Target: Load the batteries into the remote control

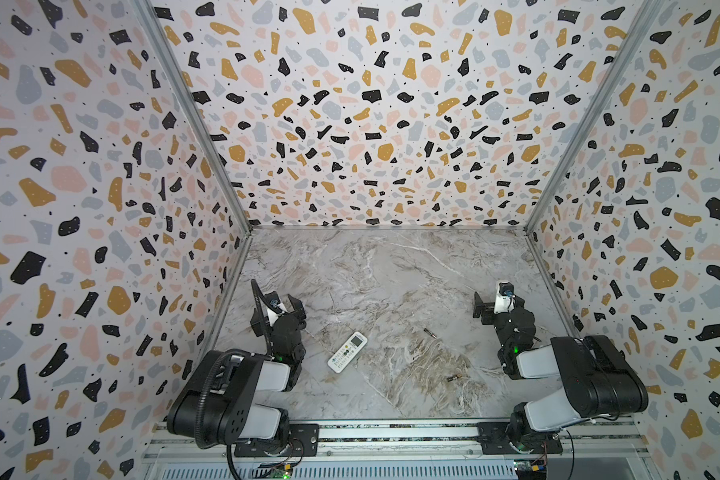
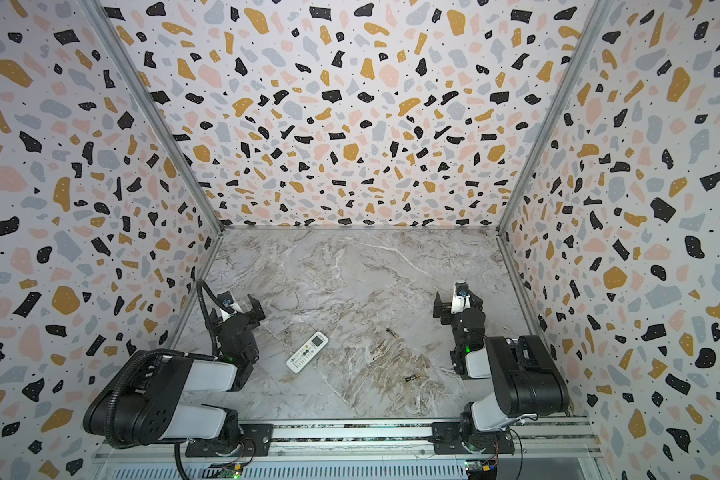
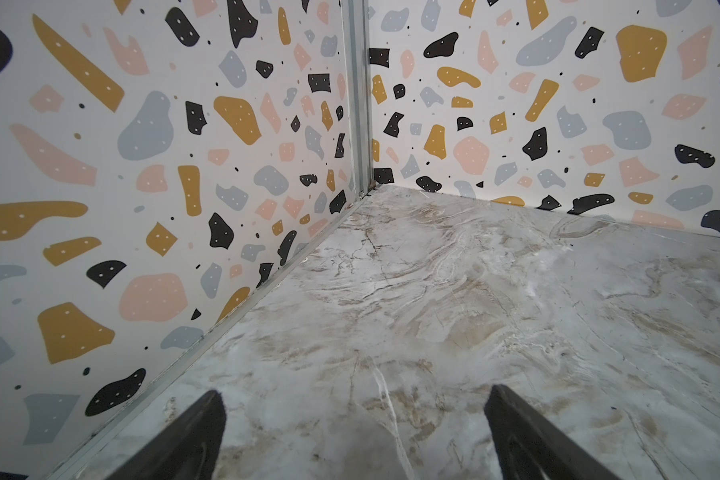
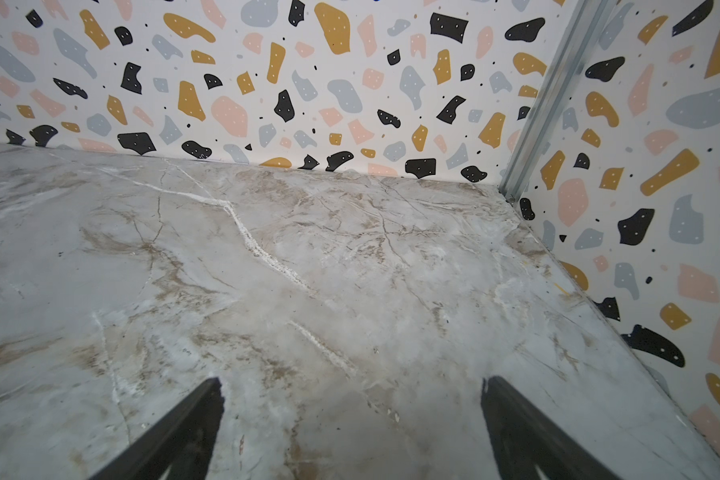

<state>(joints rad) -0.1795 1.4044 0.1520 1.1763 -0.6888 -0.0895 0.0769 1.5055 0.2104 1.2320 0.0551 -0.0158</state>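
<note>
My left pincer [image 3: 354, 401] and right pincer [image 4: 352, 386] gape empty, nothing loaded yet: remote [image 1: 347, 351] lies buttons-up at lower centre, upper battery [image 1: 429, 333] and lower battery [image 1: 454, 377] right of it, so I judge flipping it comes first.

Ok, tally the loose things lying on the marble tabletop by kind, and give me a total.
Remote control: 1
Batteries: 2
Total: 3
</note>
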